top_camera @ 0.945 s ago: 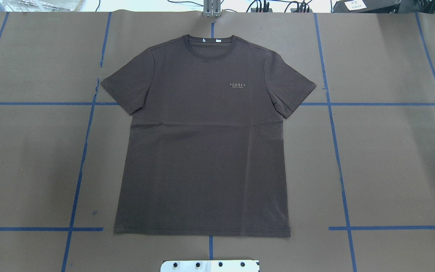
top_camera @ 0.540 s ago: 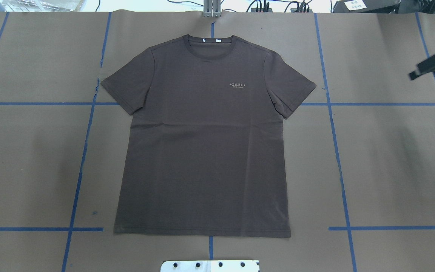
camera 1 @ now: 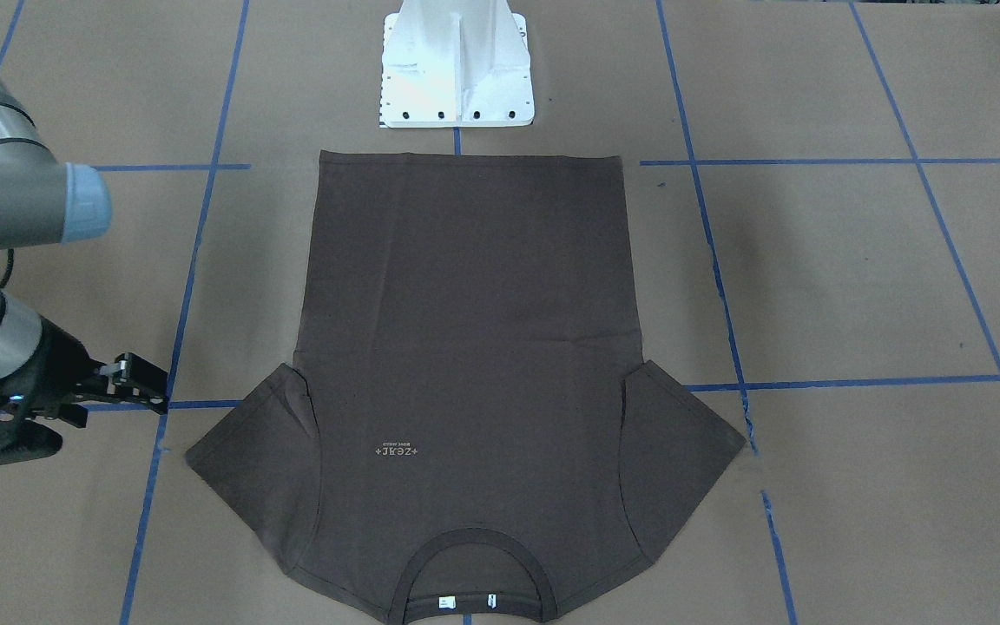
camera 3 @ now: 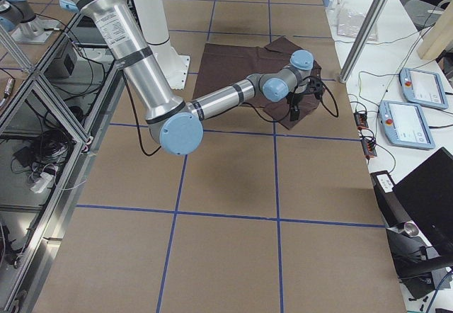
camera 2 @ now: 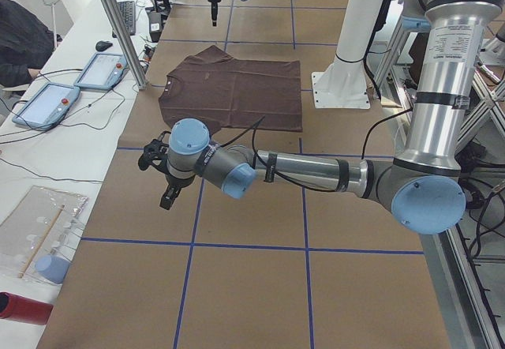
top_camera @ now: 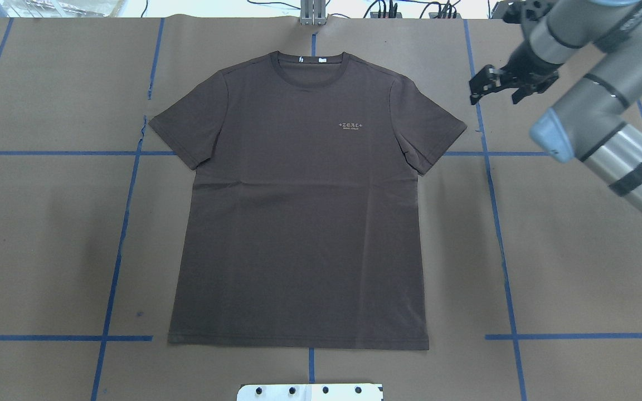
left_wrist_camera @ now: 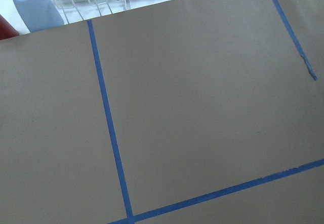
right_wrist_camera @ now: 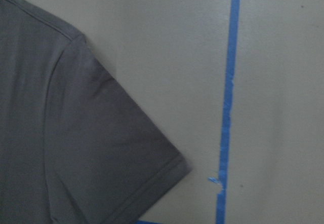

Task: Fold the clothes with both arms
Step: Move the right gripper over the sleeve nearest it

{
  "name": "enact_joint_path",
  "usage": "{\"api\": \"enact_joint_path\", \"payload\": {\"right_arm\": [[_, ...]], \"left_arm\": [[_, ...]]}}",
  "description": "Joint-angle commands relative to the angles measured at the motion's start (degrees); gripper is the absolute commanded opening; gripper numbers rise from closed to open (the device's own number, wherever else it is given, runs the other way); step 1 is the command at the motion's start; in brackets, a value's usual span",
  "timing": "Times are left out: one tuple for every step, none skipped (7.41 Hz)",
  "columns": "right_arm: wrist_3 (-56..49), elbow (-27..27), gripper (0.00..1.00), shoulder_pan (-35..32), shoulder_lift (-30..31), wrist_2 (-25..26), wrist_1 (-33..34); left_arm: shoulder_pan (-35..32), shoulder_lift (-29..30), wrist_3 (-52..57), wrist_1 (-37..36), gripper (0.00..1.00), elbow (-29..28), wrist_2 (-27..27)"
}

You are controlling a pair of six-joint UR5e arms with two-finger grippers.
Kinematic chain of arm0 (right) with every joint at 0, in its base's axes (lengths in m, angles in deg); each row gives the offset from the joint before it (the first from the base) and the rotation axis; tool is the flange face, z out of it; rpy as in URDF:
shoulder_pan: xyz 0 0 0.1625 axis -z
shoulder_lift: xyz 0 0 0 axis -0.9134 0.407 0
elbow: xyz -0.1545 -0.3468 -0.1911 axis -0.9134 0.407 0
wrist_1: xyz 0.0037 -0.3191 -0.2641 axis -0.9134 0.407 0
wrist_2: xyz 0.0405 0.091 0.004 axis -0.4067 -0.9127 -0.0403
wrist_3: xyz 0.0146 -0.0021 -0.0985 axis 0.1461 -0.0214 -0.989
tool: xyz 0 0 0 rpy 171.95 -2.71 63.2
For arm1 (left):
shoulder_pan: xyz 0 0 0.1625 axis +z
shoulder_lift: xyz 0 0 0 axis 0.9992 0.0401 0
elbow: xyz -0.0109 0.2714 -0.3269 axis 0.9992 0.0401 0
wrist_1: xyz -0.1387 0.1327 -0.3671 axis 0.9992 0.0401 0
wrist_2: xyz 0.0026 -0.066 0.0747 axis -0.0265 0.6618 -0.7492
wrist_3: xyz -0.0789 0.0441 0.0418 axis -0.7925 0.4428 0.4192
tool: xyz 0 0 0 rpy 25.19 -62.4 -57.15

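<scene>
The dark brown T-shirt (top_camera: 304, 211) lies flat and face up on the brown paper, collar at the far edge and both sleeves spread out. My right gripper (top_camera: 494, 96) hangs open above the paper, just beyond the shirt's sleeve (top_camera: 438, 133) and holding nothing. That same gripper (camera 1: 140, 384) shows at the left of the front view. The right wrist view shows the sleeve hem (right_wrist_camera: 167, 171) beside a blue tape line. My left gripper (camera 2: 162, 179) is over bare paper well away from the shirt (camera 2: 237, 92), and I cannot tell whether it is open or shut.
The white pedestal base (camera 1: 457, 69) stands at the shirt's hem end. Blue tape lines (top_camera: 496, 223) grid the paper. Tablets (camera 2: 47, 100) and a metal post (camera 2: 118, 25) sit along the far table edge. A blue cup (left_wrist_camera: 33, 8) and a wire rack lie beyond the paper.
My right arm has swung in from the right edge of the overhead view to just beside the shirt's sleeve. The shirt has not moved.
</scene>
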Motion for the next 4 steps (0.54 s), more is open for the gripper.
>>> {"api": "enact_joint_path", "payload": {"right_arm": [[6.62,9.06,1.0,3.6,-2.11,3.6,-12.11],[9.35,11.64,1.0,5.18,-2.19,6.4,-16.74],[9.29,11.66,1.0,5.28,-2.02,7.04,-16.26],[9.37,12.18,1.0,5.54,-1.4,7.05,-16.08]], "left_arm": [[0.0,-0.07,-0.05,0.46,1.0,-0.34,0.17],[0.0,0.01,-0.05,0.46,1.0,-0.51,0.18],[0.0,0.01,-0.05,0.37,1.0,-0.51,0.26],[0.0,0.01,-0.05,0.37,1.0,-0.43,0.26]]}}
